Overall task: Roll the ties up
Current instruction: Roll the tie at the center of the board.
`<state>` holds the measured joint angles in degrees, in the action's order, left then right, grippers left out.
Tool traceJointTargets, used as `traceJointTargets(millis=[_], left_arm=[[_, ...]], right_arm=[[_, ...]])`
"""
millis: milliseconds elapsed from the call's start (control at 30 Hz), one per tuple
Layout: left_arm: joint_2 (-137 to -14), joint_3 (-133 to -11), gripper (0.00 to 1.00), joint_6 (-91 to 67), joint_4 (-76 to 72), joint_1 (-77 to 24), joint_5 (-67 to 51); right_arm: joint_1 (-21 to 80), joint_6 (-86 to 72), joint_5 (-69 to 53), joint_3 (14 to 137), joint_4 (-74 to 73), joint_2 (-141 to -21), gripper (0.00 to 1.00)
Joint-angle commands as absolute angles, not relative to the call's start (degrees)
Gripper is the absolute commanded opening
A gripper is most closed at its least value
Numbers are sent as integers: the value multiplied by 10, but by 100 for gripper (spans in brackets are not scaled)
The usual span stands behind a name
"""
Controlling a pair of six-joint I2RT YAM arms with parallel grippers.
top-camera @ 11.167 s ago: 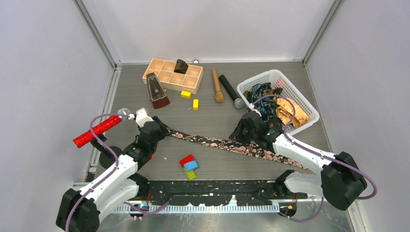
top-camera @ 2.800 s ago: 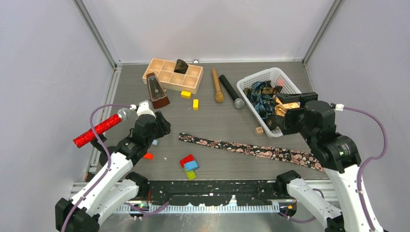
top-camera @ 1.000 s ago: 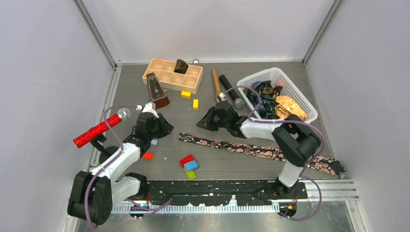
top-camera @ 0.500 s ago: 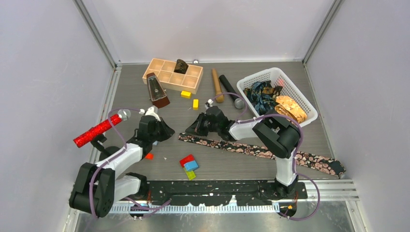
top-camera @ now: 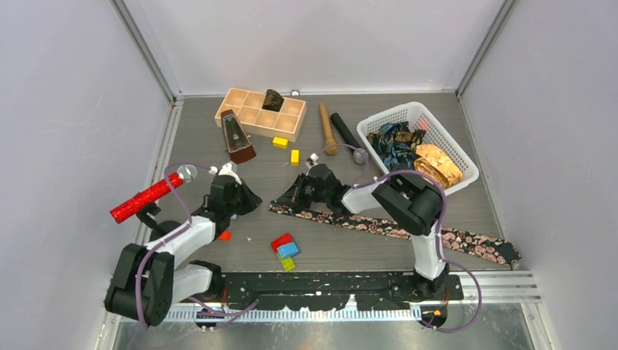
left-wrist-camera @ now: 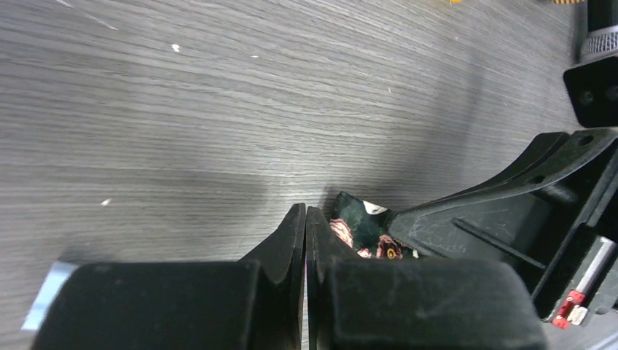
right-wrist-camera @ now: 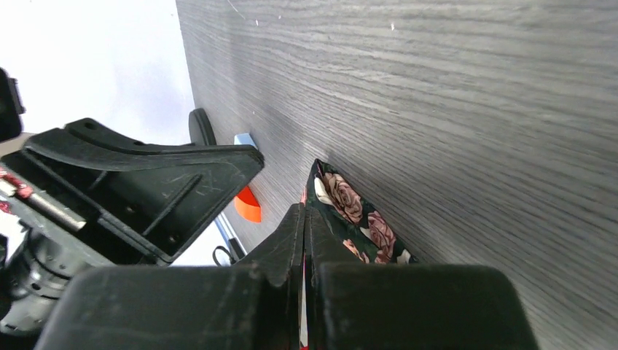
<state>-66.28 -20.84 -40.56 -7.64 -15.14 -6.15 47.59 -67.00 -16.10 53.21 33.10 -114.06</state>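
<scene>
— What is seen from above?
— The black tie is laid flat. Its narrow end is met by the tips of the right gripper. The left gripper is found just left of that end.
— And from the left wrist?
— Its fingers are pressed together on nothing. The tie end is seen just right of their tips.
— From the right wrist?
— Fingers are clenched. The tie tip lies against them, at their right. Whether fabric is pinched cannot be told.

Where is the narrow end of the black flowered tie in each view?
Top external: tie end, left of centre, at the right gripper.
Left wrist: lower centre, right of the shut fingers.
Right wrist: centre, right of the shut fingers.
Shared landmark: grey wood-grain table.
</scene>
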Motion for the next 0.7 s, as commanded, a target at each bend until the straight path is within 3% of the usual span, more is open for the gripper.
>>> traceJointTargets(millis=[0, 167, 667], left_arm=[[-599, -203, 0, -419, -28, -148, 16], [-547, -205, 0, -405, -2, -149, 33], [-548, -210, 0, -398, 9, -149, 26]], right_arm=[[492, -668, -182, 574, 373, -1156, 1], [501, -682, -183, 583, 387, -1183, 0], [503, -703, -168, 592, 390, -1240, 0]])
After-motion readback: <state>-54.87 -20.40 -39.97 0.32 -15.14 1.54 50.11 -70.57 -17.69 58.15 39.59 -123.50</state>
